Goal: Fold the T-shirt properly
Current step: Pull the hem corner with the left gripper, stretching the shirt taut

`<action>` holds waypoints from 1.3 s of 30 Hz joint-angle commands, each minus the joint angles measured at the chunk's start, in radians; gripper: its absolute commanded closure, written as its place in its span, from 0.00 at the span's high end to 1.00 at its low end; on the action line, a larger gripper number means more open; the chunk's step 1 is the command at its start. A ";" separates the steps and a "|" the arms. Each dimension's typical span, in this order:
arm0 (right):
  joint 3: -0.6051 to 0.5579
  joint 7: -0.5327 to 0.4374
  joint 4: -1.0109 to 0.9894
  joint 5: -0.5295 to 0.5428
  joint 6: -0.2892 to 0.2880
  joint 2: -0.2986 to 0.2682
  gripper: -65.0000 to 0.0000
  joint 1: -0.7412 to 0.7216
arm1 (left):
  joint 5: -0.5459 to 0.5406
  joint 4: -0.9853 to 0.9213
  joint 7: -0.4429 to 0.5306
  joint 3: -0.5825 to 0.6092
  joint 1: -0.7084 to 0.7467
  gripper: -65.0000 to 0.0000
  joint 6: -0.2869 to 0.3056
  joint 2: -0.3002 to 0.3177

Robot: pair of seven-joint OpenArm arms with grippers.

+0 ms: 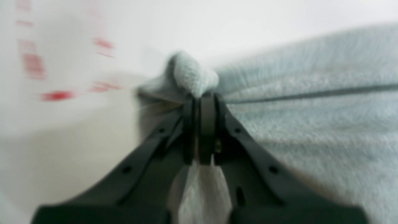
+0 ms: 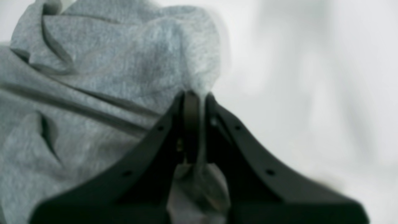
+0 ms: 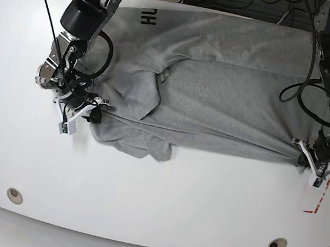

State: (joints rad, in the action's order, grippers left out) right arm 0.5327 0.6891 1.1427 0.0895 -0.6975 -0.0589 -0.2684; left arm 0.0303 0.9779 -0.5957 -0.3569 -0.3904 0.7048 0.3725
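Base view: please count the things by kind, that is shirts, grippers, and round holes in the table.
T-shirt: 1
Grippers: 2, the left gripper and the right gripper
Holes: 2, and
Total: 5

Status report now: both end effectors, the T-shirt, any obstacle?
Left end effector shut on T-shirt edge. Right end effector shut on the other edge. Shirt lies wrinkled, partly folded, on white table. No obstacle seen.

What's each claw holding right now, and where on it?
Both grip the T-shirt: left claw pinches a bunched bit of its edge, right claw a fold at its opposite edge.
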 commanded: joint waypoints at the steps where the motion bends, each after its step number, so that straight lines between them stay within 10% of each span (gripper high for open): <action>1: 0.004 0.004 0.015 -0.004 -0.001 -0.012 0.02 -0.019 | -0.003 0.066 -0.013 -0.021 -0.014 0.00 -0.007 0.020; 39: 0.002 0.007 0.055 -0.014 -0.001 -0.055 0.02 -0.052 | -0.005 0.135 -0.168 -0.149 -0.029 0.15 -0.007 0.067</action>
State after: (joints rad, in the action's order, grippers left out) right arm 0.5362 0.7170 1.1770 0.0559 -0.6956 -0.1055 -0.2958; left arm 0.0341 1.1000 -0.7818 -0.5056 -0.3889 0.6971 0.4221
